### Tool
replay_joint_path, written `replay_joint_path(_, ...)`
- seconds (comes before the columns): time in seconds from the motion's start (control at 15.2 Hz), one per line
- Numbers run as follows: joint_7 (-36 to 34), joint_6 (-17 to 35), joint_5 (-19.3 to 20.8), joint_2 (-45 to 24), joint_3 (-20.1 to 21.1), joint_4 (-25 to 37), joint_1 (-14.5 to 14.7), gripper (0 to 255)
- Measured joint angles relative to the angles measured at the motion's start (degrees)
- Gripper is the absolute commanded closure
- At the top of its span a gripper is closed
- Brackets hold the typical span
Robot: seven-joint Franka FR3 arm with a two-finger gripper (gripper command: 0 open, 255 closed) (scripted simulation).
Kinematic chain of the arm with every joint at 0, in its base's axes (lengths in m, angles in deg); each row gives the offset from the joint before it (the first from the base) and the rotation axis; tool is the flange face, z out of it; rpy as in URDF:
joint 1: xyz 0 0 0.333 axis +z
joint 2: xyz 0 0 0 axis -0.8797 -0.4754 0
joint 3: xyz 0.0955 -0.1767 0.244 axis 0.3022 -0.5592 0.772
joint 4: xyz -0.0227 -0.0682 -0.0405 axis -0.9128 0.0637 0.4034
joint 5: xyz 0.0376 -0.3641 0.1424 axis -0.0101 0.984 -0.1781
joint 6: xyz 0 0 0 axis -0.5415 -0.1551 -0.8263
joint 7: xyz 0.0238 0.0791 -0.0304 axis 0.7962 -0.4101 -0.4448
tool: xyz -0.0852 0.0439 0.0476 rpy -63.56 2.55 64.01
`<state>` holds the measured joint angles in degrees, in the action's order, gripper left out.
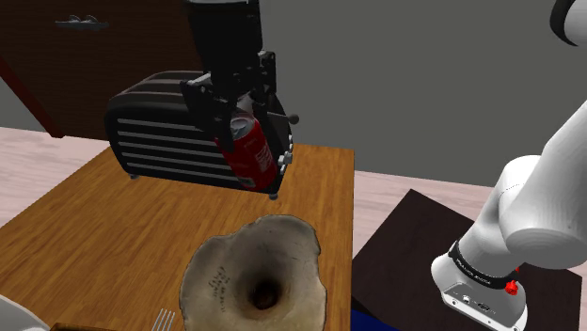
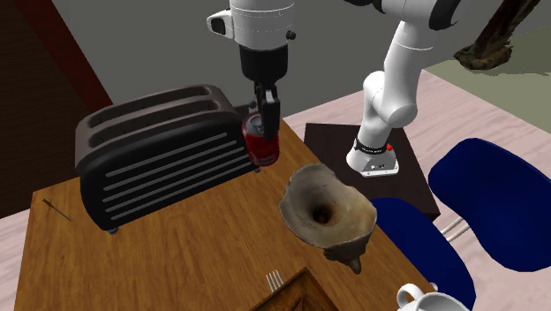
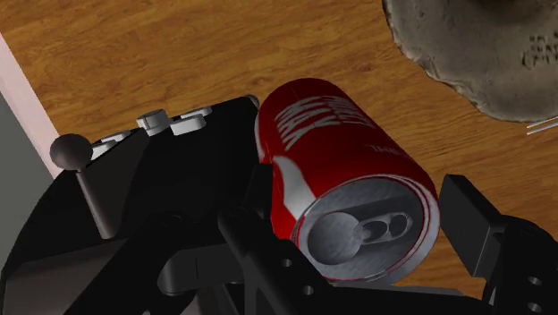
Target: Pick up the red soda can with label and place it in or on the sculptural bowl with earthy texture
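My black gripper [image 1: 246,141] is shut on a red soda can with white lettering [image 1: 254,152], held tilted right beside the end of a black toaster [image 1: 155,132]. From the second exterior view the can [image 2: 262,143] hangs in the gripper [image 2: 265,124], low over the wooden table. In the wrist view the can [image 3: 349,170] lies clasped between the fingers of the gripper [image 3: 367,224], silver top toward the camera. The earthy, funnel-shaped bowl [image 1: 221,273] [image 2: 346,210] [image 3: 474,54] stands on the table a short way in front of the can, apart from it.
The toaster [image 2: 150,150] fills the table's back and sits right against the hand. A fork [image 2: 275,280] lies near the bowl at the front edge. A blue chair [image 2: 494,203] sits beyond the table's edge, and a white mug sits on the table by its edge. The arm's dark stand [image 1: 414,244] adjoins the table.
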<state>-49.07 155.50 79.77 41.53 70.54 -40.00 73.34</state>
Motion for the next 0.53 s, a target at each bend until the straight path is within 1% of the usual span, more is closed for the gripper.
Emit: replay_joint_path(0.53,-1.53,-7.37,2.02,-3.79,0.91,10.61,0.87,255)
